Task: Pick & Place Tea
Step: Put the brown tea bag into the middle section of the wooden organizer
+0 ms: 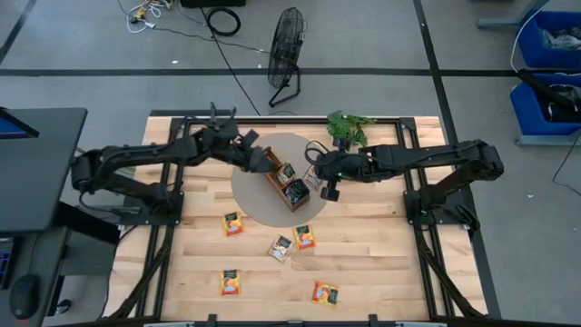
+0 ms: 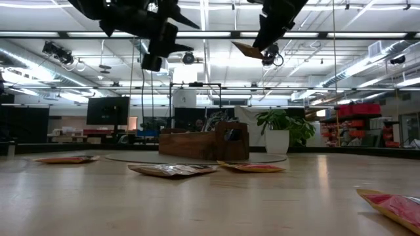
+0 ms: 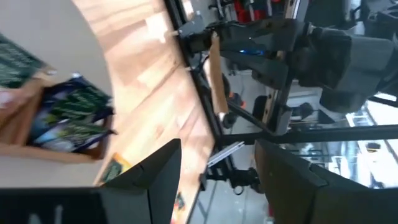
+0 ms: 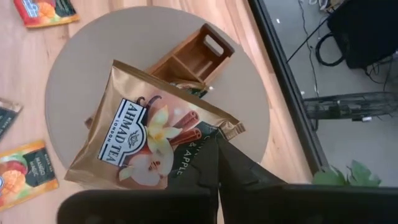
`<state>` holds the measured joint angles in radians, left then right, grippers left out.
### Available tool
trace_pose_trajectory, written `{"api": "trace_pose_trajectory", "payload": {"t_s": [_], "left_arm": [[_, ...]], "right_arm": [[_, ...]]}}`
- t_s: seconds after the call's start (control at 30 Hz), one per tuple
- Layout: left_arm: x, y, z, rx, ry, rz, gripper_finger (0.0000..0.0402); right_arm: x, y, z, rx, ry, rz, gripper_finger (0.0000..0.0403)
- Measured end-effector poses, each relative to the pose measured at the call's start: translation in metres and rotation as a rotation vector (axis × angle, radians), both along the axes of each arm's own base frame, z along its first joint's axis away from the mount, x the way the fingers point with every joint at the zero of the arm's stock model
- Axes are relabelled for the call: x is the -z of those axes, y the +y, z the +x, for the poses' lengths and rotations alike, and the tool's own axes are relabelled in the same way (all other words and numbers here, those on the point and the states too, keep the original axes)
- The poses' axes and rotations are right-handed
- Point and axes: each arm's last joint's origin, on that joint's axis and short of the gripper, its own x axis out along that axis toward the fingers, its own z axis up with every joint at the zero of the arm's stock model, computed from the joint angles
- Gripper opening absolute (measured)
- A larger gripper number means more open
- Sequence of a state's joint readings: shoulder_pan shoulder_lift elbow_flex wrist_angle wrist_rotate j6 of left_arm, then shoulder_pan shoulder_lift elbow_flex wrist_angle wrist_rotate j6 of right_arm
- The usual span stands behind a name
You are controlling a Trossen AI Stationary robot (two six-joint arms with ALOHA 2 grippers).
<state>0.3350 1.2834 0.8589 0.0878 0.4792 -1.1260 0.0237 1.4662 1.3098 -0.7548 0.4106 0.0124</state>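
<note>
One pale beige-gold tea sachet (image 4: 149, 140), "Ahmad Tea" label w/ vanilla & cinnamon art, is hanging in the air, pinched at a corner by the right hand (image 4: 217, 180), above the wooden tray (image 4: 186, 59). Dark blue-teal sachets (image 1: 293, 184) are standing upright in the tray's compartments. Four orange-yellow ones (image 1: 233, 223) & one dark one (image 1: 280, 246) are lying flat, scattered on the table (image 1: 381, 263)

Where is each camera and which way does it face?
High: overhead, straight down on the pale wooden table; both arms.
Low: table height, level across to the brown wooden tray; arms above.
Left wrist: past open left pincer toward the tray.
Right wrist: down past right pincer, shut on a beige square tea sachet.
All four share the tray.
</note>
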Motion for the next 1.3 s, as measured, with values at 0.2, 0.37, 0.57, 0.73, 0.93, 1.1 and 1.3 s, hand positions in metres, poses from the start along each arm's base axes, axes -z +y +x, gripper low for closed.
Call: {"api": "trace_pose_trajectory", "payload": {"t_s": [0.2, 0.37, 0.57, 0.73, 0.93, 1.1, 1.3], "left_arm": [[0.012, -0.002, 0.025, 0.025, -0.031, -0.058, 0.0207], [0.012, -0.001, 0.042, 0.042, -0.027, -0.057, 0.0206], [0.009, 0.003, 0.06, 0.055, -0.039, -0.032, 0.0206], [0.011, 0.004, 0.076, 0.102, -0.031, -0.044, 0.0206], [0.019, -0.007, 0.087, 0.199, -0.013, -0.042, 0.0199], [0.02, -0.01, 0.087, 0.237, -0.009, -0.01, 0.0151], [0.02, -0.003, 0.086, 0.222, -0.013, 0.003, 0.0051]], "right_arm": [[0.001, -0.003, 0.005, -0.009, -0.011, -0.016, 0.0], [0.003, -0.003, 0.008, -0.016, -0.016, -0.013, 0.0], [0.002, -0.003, 0.009, -0.018, -0.031, -0.01, 0.0], [0.002, -0.003, 0.009, -0.009, -0.043, -0.004, 0.0], [0.001, -0.003, 0.01, -0.012, -0.044, -0.006, 0.0], [0.001, -0.002, 0.008, -0.034, -0.038, 0.003, 0.0], [-0.002, 0.0, 0.006, -0.058, -0.035, -0.005, 0.0]]}}
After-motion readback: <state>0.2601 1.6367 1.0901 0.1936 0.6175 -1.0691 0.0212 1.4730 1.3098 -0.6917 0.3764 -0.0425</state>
